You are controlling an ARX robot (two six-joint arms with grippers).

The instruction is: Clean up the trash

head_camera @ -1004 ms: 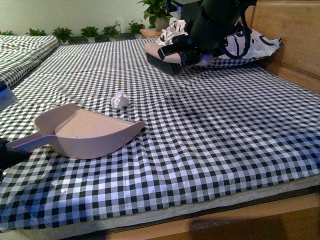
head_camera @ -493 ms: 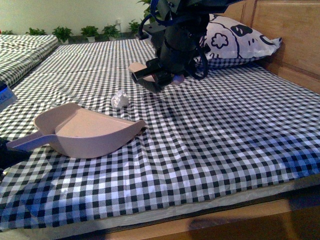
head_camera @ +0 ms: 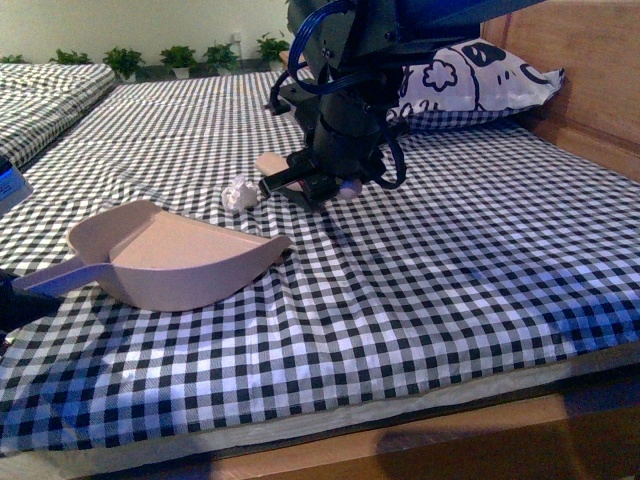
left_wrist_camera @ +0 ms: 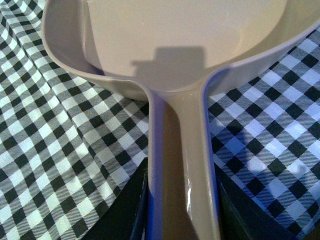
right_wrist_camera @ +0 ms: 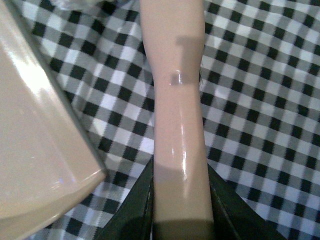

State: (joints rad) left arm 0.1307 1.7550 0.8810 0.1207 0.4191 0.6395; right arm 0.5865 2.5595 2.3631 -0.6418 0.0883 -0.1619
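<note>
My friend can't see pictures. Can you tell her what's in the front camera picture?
A dark robot arm holds a pink brush low over a black-and-white checked bedcover, right beside a small crumpled paper ball. A pale pink dustpan lies nearer the camera, a cartoon-print pillow behind.

No legible text, labels, brands or numbers in any view. Pillow [head_camera: 470, 75] carries black cartoon print only (faces, no lettering). Dustpan [head_camera: 165, 255] surface plain, unmarked.

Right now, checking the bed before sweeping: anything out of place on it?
Only the small crumpled white paper ball, lying loose on the checked bedcover between the pale pink plastic dustpan and the pink-handled brush. Nothing looks spilled or damaged.
</note>
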